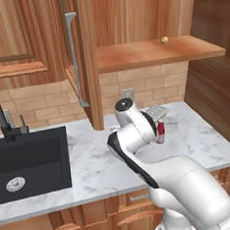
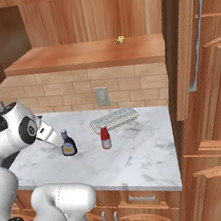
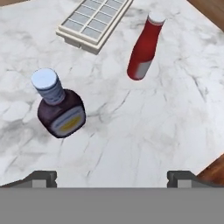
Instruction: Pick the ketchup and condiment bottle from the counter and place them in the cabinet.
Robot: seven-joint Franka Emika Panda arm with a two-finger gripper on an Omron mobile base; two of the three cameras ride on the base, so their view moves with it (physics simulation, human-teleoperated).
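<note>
fingers [image 3: 43, 177]: spread wide, nothing held | ketchup [image 3: 144, 47] and condiment bottle [image 3: 60, 106]: seen upright, apart, on worktop [image 3: 166, 113] | ice tray [image 3: 94, 22]: behind both

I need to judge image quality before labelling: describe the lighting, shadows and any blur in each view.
Left base view: even, soft light, the arm hides most of the ketchup. Right base view: sharp, faint shadows under the condiment bottle. Hand view: no glare, soft smudged shadows on the counter, the ice tray looks skewed by perspective.
</note>
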